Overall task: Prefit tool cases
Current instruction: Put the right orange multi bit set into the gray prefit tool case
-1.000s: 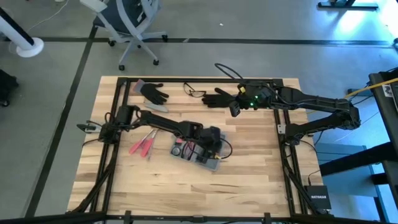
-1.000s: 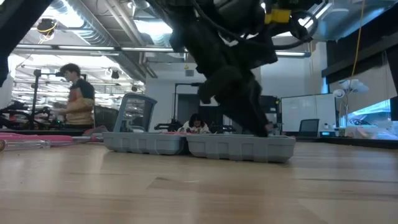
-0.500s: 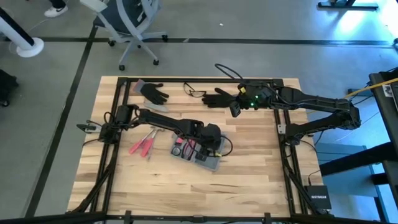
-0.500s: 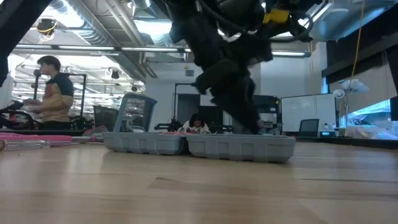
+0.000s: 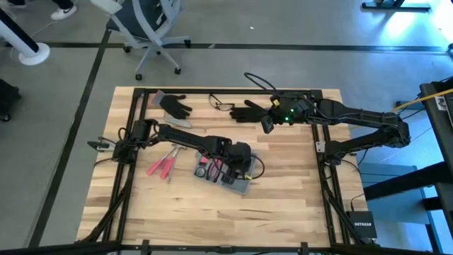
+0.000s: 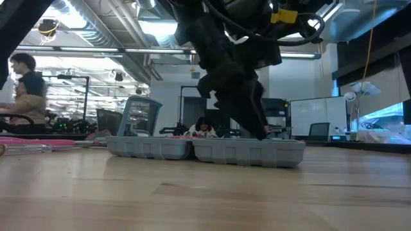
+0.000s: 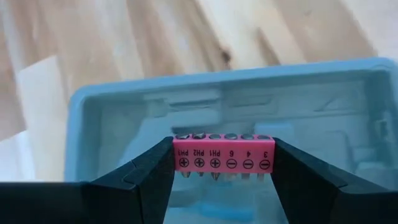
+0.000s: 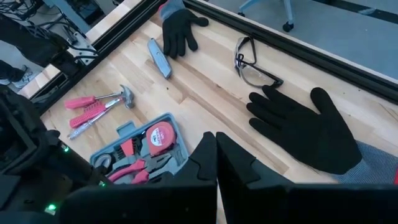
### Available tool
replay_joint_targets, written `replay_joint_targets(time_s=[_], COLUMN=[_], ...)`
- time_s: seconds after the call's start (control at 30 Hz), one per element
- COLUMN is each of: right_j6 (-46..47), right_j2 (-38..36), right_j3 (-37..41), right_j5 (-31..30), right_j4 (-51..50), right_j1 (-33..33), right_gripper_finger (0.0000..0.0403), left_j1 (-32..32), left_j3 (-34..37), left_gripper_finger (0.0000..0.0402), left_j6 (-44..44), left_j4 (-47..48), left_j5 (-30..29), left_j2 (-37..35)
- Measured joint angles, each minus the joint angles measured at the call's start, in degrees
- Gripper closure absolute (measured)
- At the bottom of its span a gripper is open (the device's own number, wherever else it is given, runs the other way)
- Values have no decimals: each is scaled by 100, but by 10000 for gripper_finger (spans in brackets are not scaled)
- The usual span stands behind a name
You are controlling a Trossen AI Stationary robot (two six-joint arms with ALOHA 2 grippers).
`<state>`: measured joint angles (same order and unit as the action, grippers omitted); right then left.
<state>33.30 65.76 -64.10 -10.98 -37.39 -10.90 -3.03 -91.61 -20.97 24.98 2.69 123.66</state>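
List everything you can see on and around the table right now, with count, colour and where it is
Hinged plastic tool case: one, grey-blue, open at table centre, holding a tape measure and pliers.
Bit holder: one, pink, six bits, gripped above an empty case half.
Loose tools with a hammer: red-handled, left of the case.
Gloves: two, black; one at the far left edge, one far centre.
Safety glasses: one, between the gloves.
Utility knife: one, grey, by the left glove.
Office chair: one, white, beyond the table.
People: two, in the background.
Left gripper: over the case.
Right gripper: shut, at the far edge.
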Motion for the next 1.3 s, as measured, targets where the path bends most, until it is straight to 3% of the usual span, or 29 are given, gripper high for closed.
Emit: replay_joint_targets(time_s=[0.7,1.13,1.3], right_j6=[2,-32,-268], right_j2=[0,0,0], right_j3=[0,0,0], right_j5=[4,7,856], right_j4=[-2,-2,-70], right_j1=[2,5,4], right_gripper_finger=[403,403,403], left_j1=[-10,-26,-16], left_j3=[2,2,2], left_gripper_finger=[153,153,153], left_j6=[175,-96,-245], left_j4=[-551,1,456], left_j5=[73,46,-268], left_j2=[114,72,-40])
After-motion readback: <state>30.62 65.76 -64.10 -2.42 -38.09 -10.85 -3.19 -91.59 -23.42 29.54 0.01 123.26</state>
